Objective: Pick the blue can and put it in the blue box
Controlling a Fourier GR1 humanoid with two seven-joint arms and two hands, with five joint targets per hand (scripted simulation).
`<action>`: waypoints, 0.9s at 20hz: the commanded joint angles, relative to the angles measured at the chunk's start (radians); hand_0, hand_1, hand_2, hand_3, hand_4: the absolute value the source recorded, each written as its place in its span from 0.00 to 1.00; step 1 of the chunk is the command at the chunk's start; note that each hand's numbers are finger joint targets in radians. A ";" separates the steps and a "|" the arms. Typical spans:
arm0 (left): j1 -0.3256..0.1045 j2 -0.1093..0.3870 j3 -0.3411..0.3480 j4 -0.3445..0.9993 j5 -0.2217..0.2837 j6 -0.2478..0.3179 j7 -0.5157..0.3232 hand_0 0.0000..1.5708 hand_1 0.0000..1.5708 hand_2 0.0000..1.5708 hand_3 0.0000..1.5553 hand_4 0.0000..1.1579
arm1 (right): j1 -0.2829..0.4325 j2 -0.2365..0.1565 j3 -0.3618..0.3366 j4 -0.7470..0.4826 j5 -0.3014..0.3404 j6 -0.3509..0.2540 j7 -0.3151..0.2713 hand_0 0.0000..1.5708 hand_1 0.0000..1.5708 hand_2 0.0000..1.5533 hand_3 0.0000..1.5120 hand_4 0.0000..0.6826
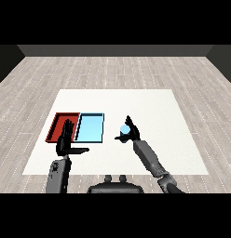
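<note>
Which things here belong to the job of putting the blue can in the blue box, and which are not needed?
Belong to the job:
blue can
light blue tray
right hand, at the can

Not needed:
red tray
left hand, open

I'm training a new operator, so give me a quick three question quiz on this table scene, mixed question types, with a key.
1. True or false: the can lies in the blue tray.
2. Which hand is at the can? A) left B) right
3. Fill in: the red tray lies to the ___ of the blue tray in the head view.

Key: 1 false, it is beside the right hand; 2 B, the left hand is open by the trays; 3 left.
</note>
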 commanded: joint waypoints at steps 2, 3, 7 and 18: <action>0.012 0.004 0.018 0.041 0.023 -0.032 -0.061 0.00 0.00 0.00 0.00 0.00 | -0.038 0.000 0.090 0.084 -0.071 -0.023 -0.049 0.00 0.00 0.00 0.00 0.00; 0.008 -0.018 -0.013 -0.064 0.019 0.009 0.042 0.00 0.00 0.00 0.00 0.00 | -0.056 0.000 0.028 0.055 -0.029 0.005 -0.015 0.00 0.00 0.00 0.00 0.00; 0.007 0.032 0.043 -0.011 0.053 -0.042 0.015 0.00 0.00 0.00 0.00 0.00 | -0.123 0.000 0.137 0.125 -0.149 -0.065 -0.041 0.00 0.00 0.00 0.00 0.00; 0.008 -0.035 -0.014 -0.051 -0.001 0.031 0.025 0.00 0.00 0.00 0.00 0.00 | -0.184 0.000 0.230 0.257 -0.224 -0.267 -0.009 0.89 0.89 0.91 0.89 0.63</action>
